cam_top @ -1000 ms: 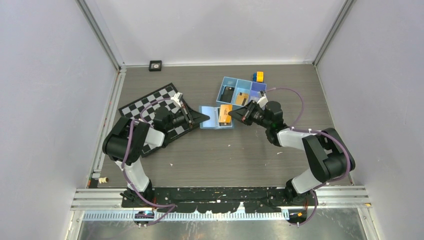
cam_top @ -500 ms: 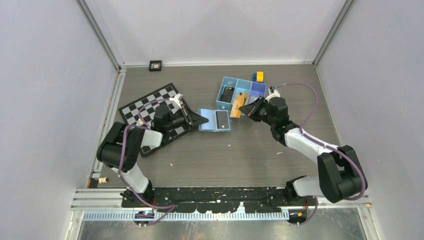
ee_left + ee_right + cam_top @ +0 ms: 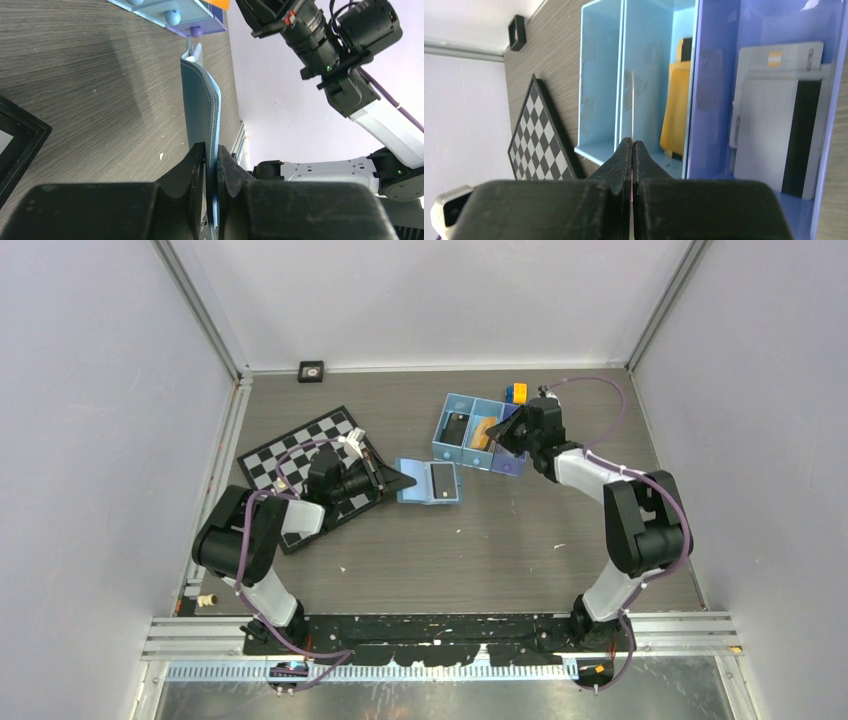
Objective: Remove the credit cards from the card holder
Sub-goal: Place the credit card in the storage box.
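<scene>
A robot lab cell is shown: a table point(image 3: 420, 550) is enclosed by white walls point(image 3: 90, 440) and aluminium posts point(image 3: 200, 305), with arms point(image 3: 640, 535) bolted to a rail point(image 3: 450, 640) at the bottom.

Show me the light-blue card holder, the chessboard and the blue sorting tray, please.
card holder point(image 3: 413, 496), overhead view, bare lower part of its left panel.
chessboard point(image 3: 320, 428), overhead view, chequered squares near its far edge.
blue tray point(image 3: 601, 75), right wrist view, bare inside of a light-blue compartment.

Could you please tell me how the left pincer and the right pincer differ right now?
The left pincer grips the card holder; the right pincer pinches a thin card. The left pincer sits near the chessboard; the right pincer hangs over the blue tray. Both are gripping.
</scene>
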### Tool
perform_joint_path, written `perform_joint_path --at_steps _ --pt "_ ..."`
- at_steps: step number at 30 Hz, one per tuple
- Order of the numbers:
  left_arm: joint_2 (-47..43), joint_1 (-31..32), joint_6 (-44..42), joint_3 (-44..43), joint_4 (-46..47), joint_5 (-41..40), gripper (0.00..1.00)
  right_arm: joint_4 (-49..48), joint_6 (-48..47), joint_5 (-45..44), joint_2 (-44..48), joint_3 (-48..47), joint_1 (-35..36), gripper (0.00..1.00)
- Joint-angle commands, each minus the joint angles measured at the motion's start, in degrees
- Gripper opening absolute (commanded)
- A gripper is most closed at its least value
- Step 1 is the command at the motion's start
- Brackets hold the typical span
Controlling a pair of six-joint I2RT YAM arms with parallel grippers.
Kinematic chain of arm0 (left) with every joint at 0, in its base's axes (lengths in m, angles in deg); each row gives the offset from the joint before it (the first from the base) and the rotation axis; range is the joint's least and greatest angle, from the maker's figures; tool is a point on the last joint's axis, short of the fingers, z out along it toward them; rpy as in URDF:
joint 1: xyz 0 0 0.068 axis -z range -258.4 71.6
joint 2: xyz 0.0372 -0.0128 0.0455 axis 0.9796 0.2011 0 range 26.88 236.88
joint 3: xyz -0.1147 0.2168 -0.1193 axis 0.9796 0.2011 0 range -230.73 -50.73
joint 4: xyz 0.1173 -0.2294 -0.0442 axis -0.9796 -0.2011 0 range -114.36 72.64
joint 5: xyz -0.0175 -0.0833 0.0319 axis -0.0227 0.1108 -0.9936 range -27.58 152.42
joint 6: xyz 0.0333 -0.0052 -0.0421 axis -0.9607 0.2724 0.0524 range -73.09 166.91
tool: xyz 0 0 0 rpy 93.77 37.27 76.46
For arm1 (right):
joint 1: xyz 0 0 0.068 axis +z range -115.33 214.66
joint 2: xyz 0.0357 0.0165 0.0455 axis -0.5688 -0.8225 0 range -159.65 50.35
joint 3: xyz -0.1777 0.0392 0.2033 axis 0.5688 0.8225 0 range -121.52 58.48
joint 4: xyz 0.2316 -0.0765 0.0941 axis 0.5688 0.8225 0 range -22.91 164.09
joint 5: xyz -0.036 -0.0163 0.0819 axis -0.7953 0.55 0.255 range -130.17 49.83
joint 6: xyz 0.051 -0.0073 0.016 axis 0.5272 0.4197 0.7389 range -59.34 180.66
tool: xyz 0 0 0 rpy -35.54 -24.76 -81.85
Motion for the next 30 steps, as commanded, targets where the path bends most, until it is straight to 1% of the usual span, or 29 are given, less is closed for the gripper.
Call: perform_joint_path --at_steps 1,6,12,14,15,18,20,21,24,27,28,30 --pt "-1.44 0.14 -0.87 -0.47 1.38 -0.22 0.09 1.96 -0.82 -0.92 -3.67 -7.2 -0.68 0.01" --pt "-1.26 0.32 -0.74 -0.59 1.38 -0.31 0.09 2.27 -1.01 -0.66 -7.55 -9.72 -1.22 0.0" --pt "-1.82 0.32 -0.52 -0.49 1.47 -0.34 0.09 1.7 -0.52 3.22 -11.38 -12.69 -1.39 0.0" --pt "-1.92 0.32 -0.52 -0.5 1.47 -0.34 0.09 2.16 -0.09 3.69 -11.96 -13.73 -1.36 0.05" --pt "-1.94 0.32 -0.52 -0.45 1.47 -0.39 0.09 3.05 -0.07 3.22 -12.13 -14.25 -1.34 0.1" --pt "-2.02 0.33 -0.52 -0.57 1.43 -0.37 0.09 5.53 -0.91 0.17 -11.17 -14.96 -1.41 0.28" --pt "-1.97 0.37 -0.71 -0.62 1.24 -0.46 0.09 7.09 -1.9 -1.1 -10.06 -14.89 -1.38 0.38" --pt "-1.98 0.33 -0.75 -0.67 1.13 -0.51 0.09 7.93 -2.39 -1.67 -9.48 -14.89 -1.42 0.41" --pt "-1.89 0.32 -0.91 -0.72 1.12 -0.52 0.09 9.8 -3.71 -2.45 -7.09 -14.16 -1.45 0.44" --pt "-1.94 0.32 -1.66 -1.17 0.1 -0.91 0.09 10.68 -4.74 -3.11 -3.68 -11.41 -1.35 0.49" --pt "-1.98 0.32 -1.88 -1.41 -0.22 -0.85 0.09 10.98 -5.08 -3.38 -2.52 -10.47 -1.34 0.5" --pt "-2.37 0.32 -2.44 -1.74 -1.08 -0.54 0.04 12.0 -6.02 -4.04 0.7 -8.55 -1.36 0.52"
